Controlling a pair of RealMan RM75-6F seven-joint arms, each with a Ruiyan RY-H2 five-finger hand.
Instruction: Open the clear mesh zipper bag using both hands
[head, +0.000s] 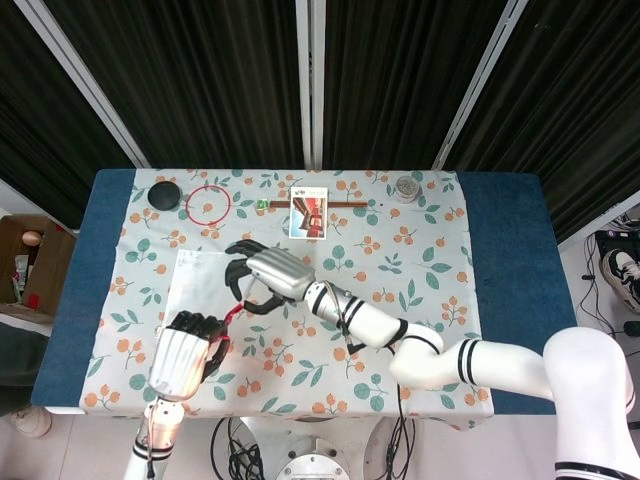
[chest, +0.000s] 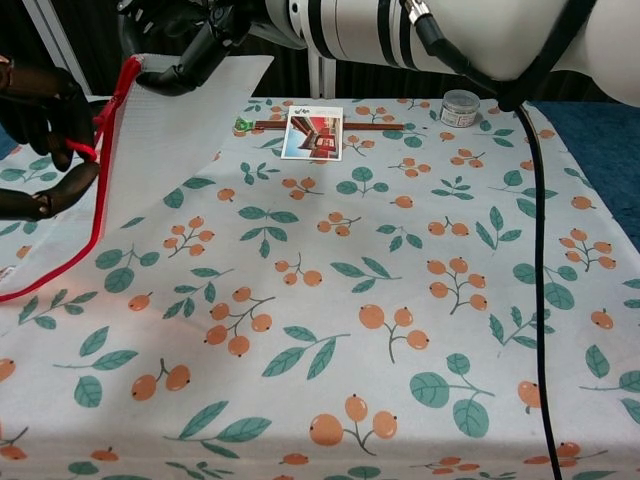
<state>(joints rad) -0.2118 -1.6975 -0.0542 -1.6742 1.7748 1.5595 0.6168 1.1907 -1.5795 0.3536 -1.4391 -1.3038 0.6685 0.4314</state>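
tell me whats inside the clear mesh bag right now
Nothing shows through the clear mesh bag; it looks flat and empty. Its upper corner is covered by the right hand, so that part stays unseen.

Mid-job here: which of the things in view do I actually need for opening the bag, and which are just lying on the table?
In the job:
mesh zipper bag, lifted off the table
red zipper edge
left hand, holding the red pull
right hand, gripping the bag's upper edge

Lying about:
picture card
brown stick
red ring
black disc
small round tin
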